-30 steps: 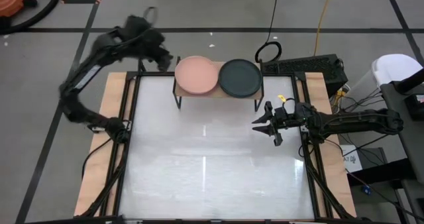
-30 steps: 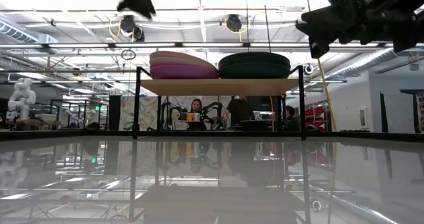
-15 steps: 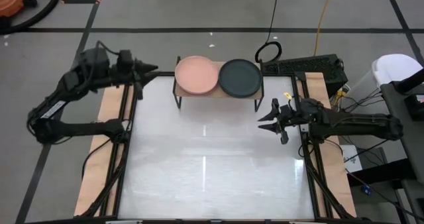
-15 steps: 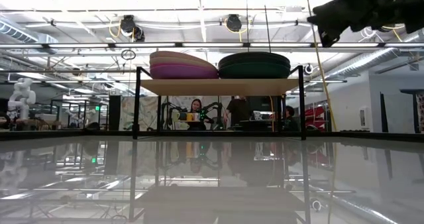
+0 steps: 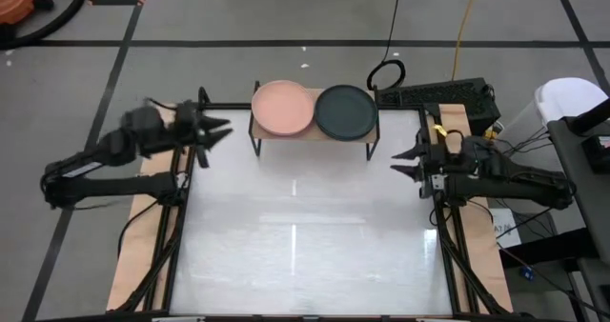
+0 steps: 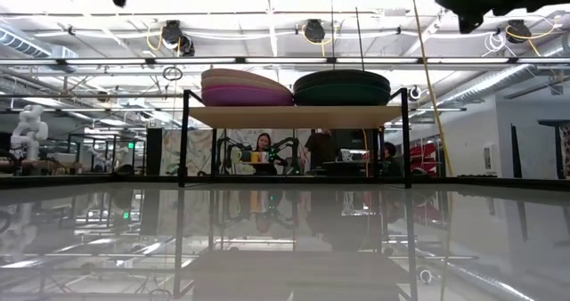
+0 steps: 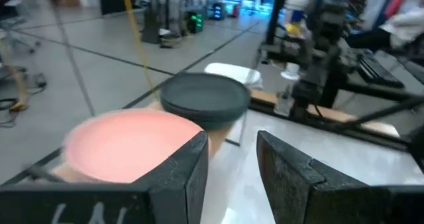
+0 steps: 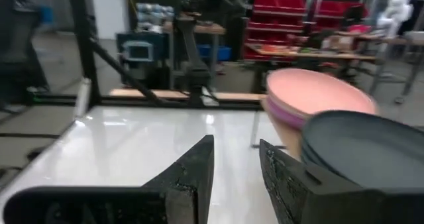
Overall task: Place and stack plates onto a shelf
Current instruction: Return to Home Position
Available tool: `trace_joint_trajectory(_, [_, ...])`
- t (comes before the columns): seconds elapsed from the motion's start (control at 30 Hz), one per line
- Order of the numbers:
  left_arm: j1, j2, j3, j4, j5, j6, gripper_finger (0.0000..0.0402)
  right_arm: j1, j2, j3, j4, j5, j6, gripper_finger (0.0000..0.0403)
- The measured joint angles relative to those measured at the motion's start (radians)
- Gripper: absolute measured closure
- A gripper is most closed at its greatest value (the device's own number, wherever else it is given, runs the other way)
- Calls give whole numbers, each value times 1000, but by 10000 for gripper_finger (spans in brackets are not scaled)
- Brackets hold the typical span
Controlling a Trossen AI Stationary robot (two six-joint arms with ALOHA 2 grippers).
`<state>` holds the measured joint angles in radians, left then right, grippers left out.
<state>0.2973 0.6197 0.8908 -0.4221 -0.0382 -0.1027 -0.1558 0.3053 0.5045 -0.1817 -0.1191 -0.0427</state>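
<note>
The light-wood shelf (image 5: 315,130) (image 6: 294,116) stands at the table's far edge and carries two stacks of plates. The left stack shows a salmon pink plate (image 5: 282,108) (image 7: 129,144) (image 8: 318,95) on top, with magenta and purple plates (image 6: 247,93) under it. The right stack is dark, with a dark plate (image 5: 345,111) (image 6: 342,87) (image 7: 205,99) (image 8: 364,144) on top. My left gripper (image 5: 221,132) (image 7: 232,164) is open, raised left of the shelf. My right gripper (image 5: 400,162) (image 8: 237,161) is open, raised by the table's right edge, nearer than the shelf.
The white tabletop (image 5: 305,236) lies between the arms, framed by black rails (image 5: 187,198). A keyboard (image 5: 434,95) and cables lie beyond the far right corner. People sit far behind the shelf (image 6: 264,145).
My left arm has swung from beyond the shelf's far left corner toward the near edge, and its gripper now points at the shelf's left end. My right gripper has drawn back toward the table's right edge and moved a little toward the far edge. The plates have stayed put.
</note>
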Motion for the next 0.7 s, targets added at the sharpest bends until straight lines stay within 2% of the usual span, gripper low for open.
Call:
trace_joint_trajectory(0.13, [-73, -13, -124, 133, -7, 40, 268, 0, -37, -4, -87, 46, -29, 298])
trace_joint_trajectory(0.3, [-150, -36, -132, 139, -7, 108, 268, 0, -101, -3, -160, 40, -23, 298])
trace_joint_trajectory(0.4, [-172, -98, -91, 146, -8, 148, 268, 0, -159, 11, -175, 40, -23, 298])
trace_joint_trajectory(0.5, [-183, -175, -102, 145, -18, 174, 268, 0, -220, 13, -164, 40, -18, 298])
trace_joint_trajectory(0.6, [-183, -239, -164, 152, -45, 177, 268, 0, -252, 8, -160, 40, 9, 298])
trace_joint_trajectory(0.7, [-183, -297, -259, 241, -54, 181, 268, 0, -267, -28, -99, 4, 30, 298])
